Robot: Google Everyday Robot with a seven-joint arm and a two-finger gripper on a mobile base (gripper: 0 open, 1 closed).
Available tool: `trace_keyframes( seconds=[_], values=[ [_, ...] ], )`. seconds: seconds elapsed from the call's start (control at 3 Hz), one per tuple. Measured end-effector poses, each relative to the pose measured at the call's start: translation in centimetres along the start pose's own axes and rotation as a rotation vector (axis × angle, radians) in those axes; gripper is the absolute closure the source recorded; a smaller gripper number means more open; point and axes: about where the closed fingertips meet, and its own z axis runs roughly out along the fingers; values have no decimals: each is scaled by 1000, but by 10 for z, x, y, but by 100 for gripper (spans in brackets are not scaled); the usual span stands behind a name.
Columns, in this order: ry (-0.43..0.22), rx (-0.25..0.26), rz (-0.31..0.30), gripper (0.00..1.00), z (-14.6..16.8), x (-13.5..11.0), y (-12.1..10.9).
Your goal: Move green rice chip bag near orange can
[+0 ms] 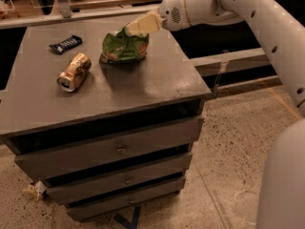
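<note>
The green rice chip bag (125,49) sits crumpled on the grey cabinet top (143,85), at the back middle. My gripper (133,27) reaches in from the right on the white arm (228,4). Its pale fingers (143,24) are open at the bag's top edge. The orange can (74,71) lies on its side to the left of the bag, about a can's length away, with its silver top facing front left.
A dark flat candy bar wrapper (65,43) lies at the back left of the top. The cabinet has three drawers (119,149) below. A rail and shelf (228,63) run behind and to the right. The floor is speckled.
</note>
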Motion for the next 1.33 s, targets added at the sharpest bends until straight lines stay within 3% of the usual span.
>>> trace_keyframes(
  seconds=[0.33,1.0,1.33],
  values=[
    [3,-11,2,0,1,1,2],
    [5,6,5,0,-1,3,-1],
    [11,99,-20,0,-18,12,-20]
  ],
)
